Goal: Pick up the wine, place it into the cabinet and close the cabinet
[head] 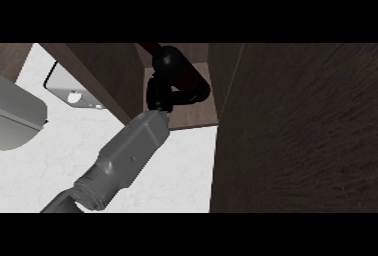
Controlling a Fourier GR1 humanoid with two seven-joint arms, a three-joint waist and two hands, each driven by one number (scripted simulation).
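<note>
The right hand (177, 75) has its fingers (193, 86) curled around the wine bottle (150, 48) inside the cabinet (193, 117). If released tilted, the bottle may fall over.

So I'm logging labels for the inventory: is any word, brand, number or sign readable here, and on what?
None can be read: the wine bottle is mostly in view but dark, and no label shows. The cabinet and counter carry no text.
</note>
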